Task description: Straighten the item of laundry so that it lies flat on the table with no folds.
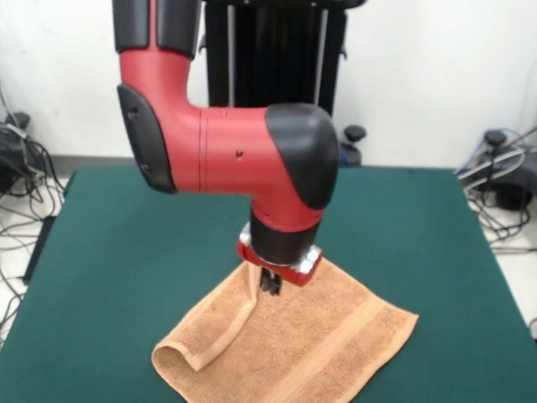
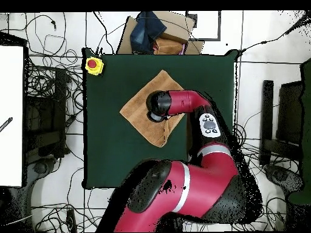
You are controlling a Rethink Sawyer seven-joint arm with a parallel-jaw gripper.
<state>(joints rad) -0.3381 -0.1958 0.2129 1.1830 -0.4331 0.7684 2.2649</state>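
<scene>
Front view: at the near left, a corner of the tan terry towel [image 1: 285, 336] is seen folded over into a rolled loop, with a raised crease running from it up toward the gripper [image 1: 270, 285]. The gripper is held low over the towel's far part, its fingers closed, a little above the table. The towel is spread near the front middle of the green table [image 1: 419, 227], one woven band showing toward its right side.
</scene>
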